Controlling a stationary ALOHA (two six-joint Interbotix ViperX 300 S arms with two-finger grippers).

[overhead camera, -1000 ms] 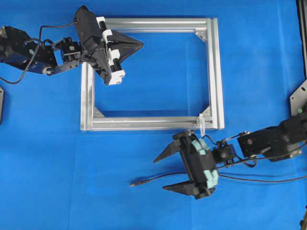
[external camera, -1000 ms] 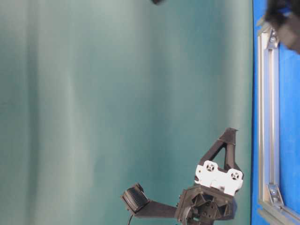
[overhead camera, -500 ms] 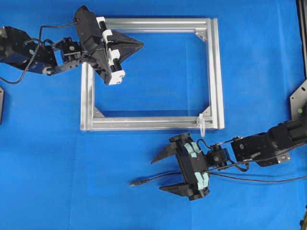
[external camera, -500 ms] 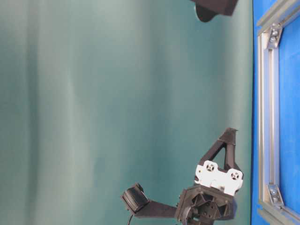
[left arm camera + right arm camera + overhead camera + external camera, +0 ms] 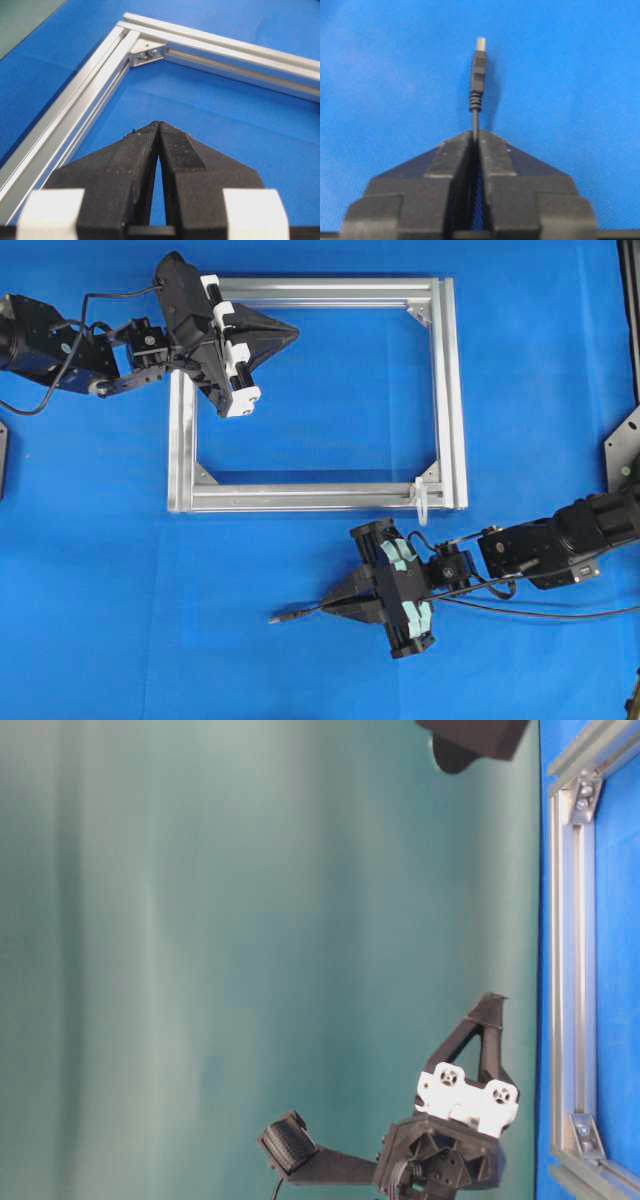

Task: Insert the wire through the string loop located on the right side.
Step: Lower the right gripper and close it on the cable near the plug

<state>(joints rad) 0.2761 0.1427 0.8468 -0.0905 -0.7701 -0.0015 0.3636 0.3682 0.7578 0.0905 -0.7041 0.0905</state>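
Note:
The thin black wire lies on the blue table below the frame, and its plug tip points left. My right gripper is shut on the wire just behind the plug. In the right wrist view the plug sticks out straight ahead of my right gripper. The white string loop hangs at the lower right corner of the aluminium frame, above and right of the plug. My left gripper hovers shut and empty over the frame's upper left part, its fingertips pressed together.
The silver frame's corner bracket lies ahead of the left gripper. The right arm stretches in from the right edge. A black mount stands at the right edge. The table-level view shows a green wall and the left gripper's body.
My right gripper moved left and down to the wire, then shut on it just behind the plug. The plug shifted slightly. The left arm has not moved.

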